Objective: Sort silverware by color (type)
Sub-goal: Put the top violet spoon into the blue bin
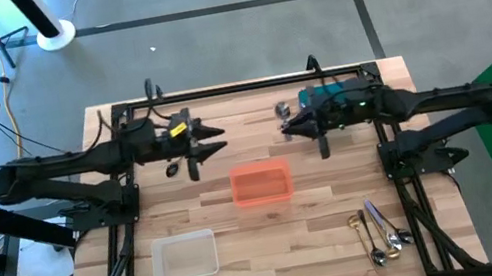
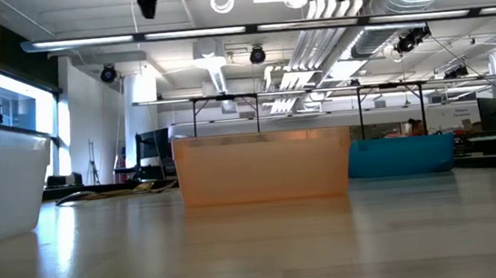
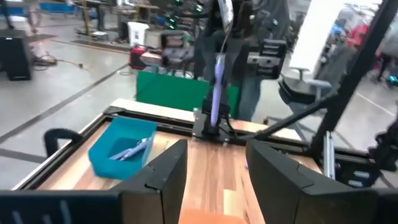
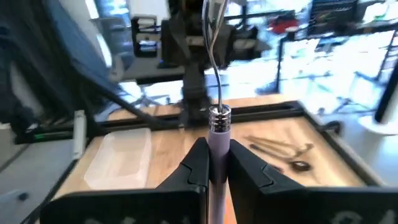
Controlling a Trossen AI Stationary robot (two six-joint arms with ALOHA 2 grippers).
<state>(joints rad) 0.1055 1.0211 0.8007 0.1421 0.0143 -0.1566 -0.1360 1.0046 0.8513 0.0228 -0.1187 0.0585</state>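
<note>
Right gripper [image 4: 214, 163] is clenching a silver utensil with a purple handle [image 4: 217, 134], sticking up between its fingers, mid-air over the far side of the table [image 1: 326, 246], beyond the orange bin [image 1: 260, 183]. Left gripper [image 3: 214, 171] is facing it across a gap, fingers spread, holding nothing. Both arms are reaching inward, about level. Three bins: orange at centre, clear bin [image 1: 184, 257] near-left, blue bin [image 3: 121, 147] far-right with utensils inside. A loose silverware pile [image 1: 381, 233] is lying near-right; exact count unclear.

No readable text, label, brand or number showing anywhere on table, bins, arms or room behind.
</note>
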